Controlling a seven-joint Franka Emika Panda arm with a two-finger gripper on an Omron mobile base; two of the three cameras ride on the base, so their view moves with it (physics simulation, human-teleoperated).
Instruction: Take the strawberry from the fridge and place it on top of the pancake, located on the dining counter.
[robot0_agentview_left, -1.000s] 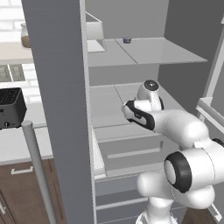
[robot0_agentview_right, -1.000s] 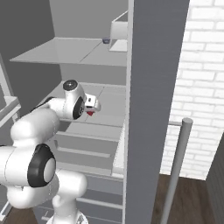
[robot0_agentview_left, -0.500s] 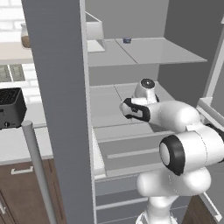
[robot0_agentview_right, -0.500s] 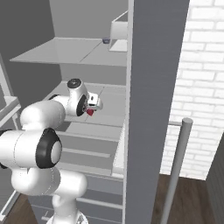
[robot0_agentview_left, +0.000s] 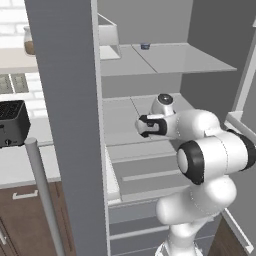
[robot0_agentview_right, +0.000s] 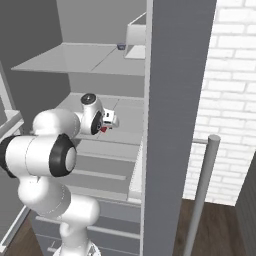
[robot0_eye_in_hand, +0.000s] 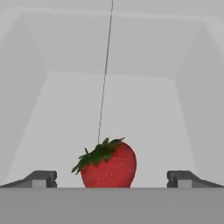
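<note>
Against the frames of a moment ago, we see the arm reaching further forward: the elbow now bulks large at 4 o'clock in the left base view, and our hand (robot0_agentview_right: 106, 125) sits deeper in over the middle shelf (robot0_agentview_left: 120, 120) of the fridge (robot0_agentview_left: 70, 100) than it did. The fridge, its shelves and the small dark blue item (robot0_agentview_left: 145, 46) on the upper shelf lie as they did.

In the hand view the strawberry (robot0_eye_in_hand: 108, 164) stands at 6 o'clock, midway between the two fingertips (robot0_eye_in_hand: 41, 178), which are spread wide at 8 and 4 o'clock and clear of the fruit on both sides. From the right base view the berry (robot0_agentview_right: 103, 129) shows as a red speck just below the hand, above the middle shelf; whether it rests on the shelf we cannot tell.

The fruit is bright red, rounded and plump, dotted with fine seeds, with a ragged dark green leafy cap tilted toward 10 o'clock
</note>
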